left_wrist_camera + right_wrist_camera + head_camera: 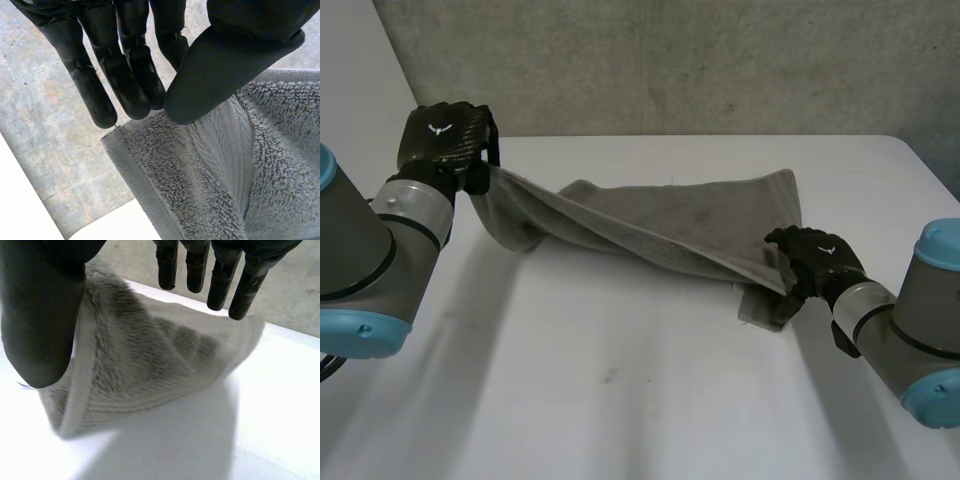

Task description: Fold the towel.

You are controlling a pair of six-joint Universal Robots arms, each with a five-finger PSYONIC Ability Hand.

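Note:
A grey towel stretches across the white table from far left to right, twisted along its length. My left hand holds the left corner up off the table. In the left wrist view its thumb presses the towel's hemmed corner against the fingertips. My right hand is at the towel's right end, low over the table. In the right wrist view its fingers are straight and spread from the thumb, and the towel corner sags between them onto the table.
A grey floor runs behind the table's far edge. The table's left edge lies beneath my left arm. Bare white tabletop spreads in front of the towel, between my two arms.

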